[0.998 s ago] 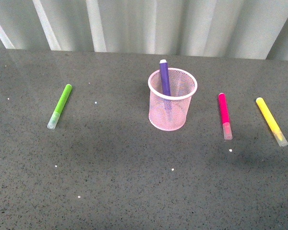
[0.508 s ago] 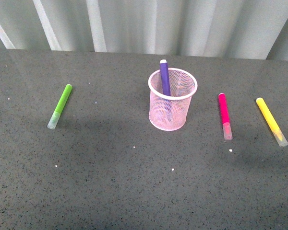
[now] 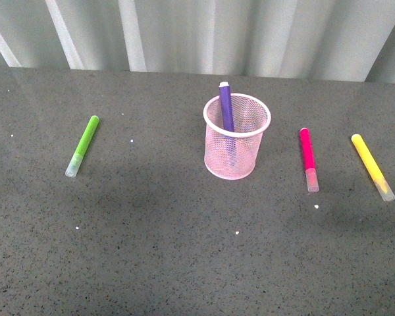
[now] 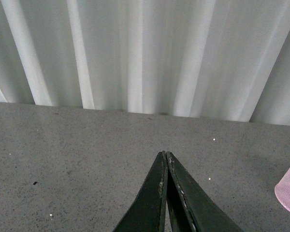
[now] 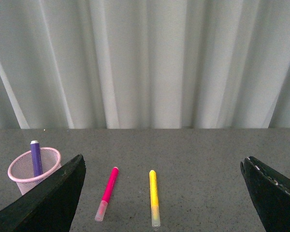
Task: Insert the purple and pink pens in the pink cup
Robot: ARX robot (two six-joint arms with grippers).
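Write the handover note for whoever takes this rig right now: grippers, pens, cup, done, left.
Left gripper: shut, holding nothing, over bare table.
Right gripper: open wide, empty, above the table and facing the pens on the cup's right.
Purple pen: standing in the pink cup, leaning on its rim. Done.
Pink pen: lying flat on the table to the right of the cup, between it and the yellow marker. Not yet picked up.
Left to do: grasp the pink pen, probably with the right gripper, and drop it in the cup.
Leave the yellow marker and the lime-green marker alone.
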